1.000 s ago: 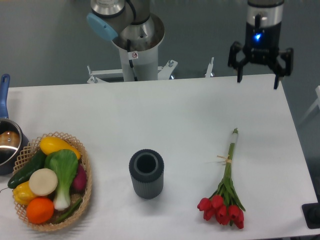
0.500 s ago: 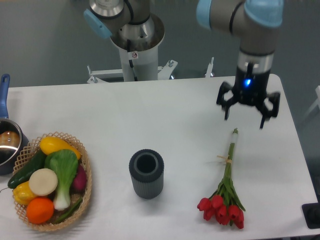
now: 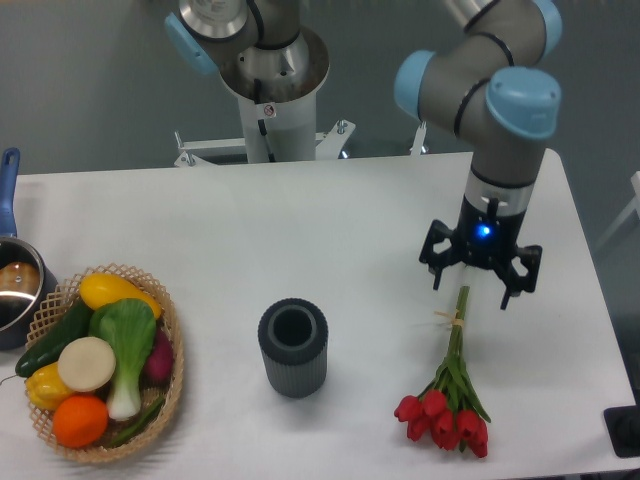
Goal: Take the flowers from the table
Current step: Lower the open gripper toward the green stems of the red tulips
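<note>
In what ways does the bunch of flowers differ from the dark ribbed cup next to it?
The flowers lie flat with red heads toward the camera; the dark ribbed cup stands upright, its mouth open. The flowers are long, thin, red and green; the cup is short, round, dark grey. Both rest on the white table.

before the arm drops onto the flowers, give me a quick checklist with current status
1. Pincer open, fingers spread: ok.
2. Pincer over the stem end of the flowers: ok, it straddles the upper stems.
3. Pincer height above the table: cannot tell from this single view.
4. Flowers lying flat, blooms toward the near edge: ok.
5. Nothing crowding the stems; dark cylinder vase stands apart to one side: ok.
6. Tan band holding the bunch together: ok.
</note>
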